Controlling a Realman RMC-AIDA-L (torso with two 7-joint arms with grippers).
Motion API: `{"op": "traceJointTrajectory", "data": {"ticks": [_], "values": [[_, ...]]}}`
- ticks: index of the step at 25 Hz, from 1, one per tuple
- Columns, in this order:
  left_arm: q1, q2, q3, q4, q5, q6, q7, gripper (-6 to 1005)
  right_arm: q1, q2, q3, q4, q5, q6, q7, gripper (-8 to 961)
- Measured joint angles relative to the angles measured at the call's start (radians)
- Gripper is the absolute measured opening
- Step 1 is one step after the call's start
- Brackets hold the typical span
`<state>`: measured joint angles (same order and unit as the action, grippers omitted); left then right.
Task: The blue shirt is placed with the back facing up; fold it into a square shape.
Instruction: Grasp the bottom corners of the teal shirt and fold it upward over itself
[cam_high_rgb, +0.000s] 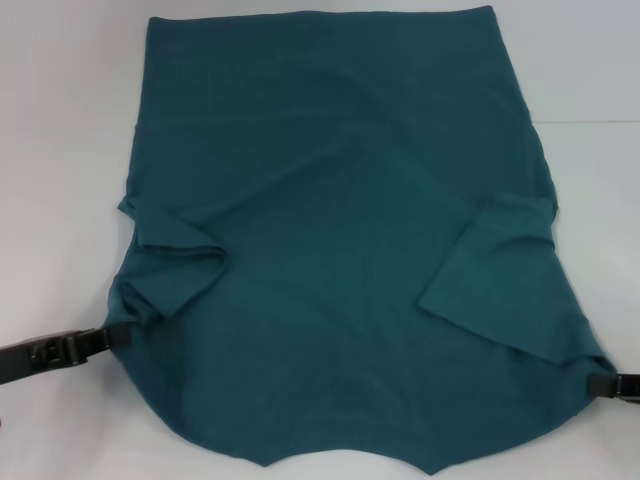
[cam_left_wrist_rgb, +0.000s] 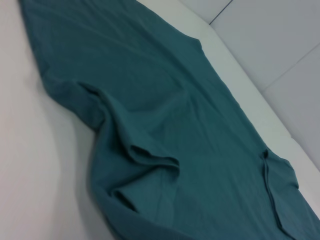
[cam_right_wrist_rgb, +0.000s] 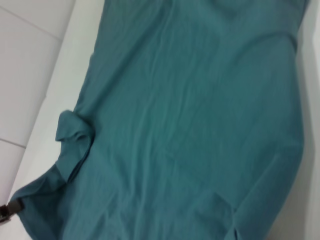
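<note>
Nearest the camera, the large dark teal-blue cotton shirt (cam_high_rgb: 340, 250) lies plain side up on the white table (cam_high_rgb: 60, 120), its neckline end at the table's near edge and its straight far edge close to the far edge. Both sleeves are folded inward over the body, which narrows it toward a square. Bare white table is left along both side edges for the arms to sweep. The left gripper (cam_high_rgb: 118, 335) pinches the near-left shirt corner, closed on cloth; the right gripper (cam_high_rgb: 600, 380) grips the near-right corner likewise, seemingly ready to move the shoulder end.
</note>
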<state>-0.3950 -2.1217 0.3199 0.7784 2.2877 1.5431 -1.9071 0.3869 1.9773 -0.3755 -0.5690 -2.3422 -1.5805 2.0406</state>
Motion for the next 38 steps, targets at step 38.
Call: {"op": "traceJointTrajectory", "data": {"ticks": [38], "values": [[0.145,0.004,-0.076,0.097,0.107,0.393,-0.041,16,-0.101,-0.052,0.073,-0.066,-0.112,-0.29,-0.277,33]]}}
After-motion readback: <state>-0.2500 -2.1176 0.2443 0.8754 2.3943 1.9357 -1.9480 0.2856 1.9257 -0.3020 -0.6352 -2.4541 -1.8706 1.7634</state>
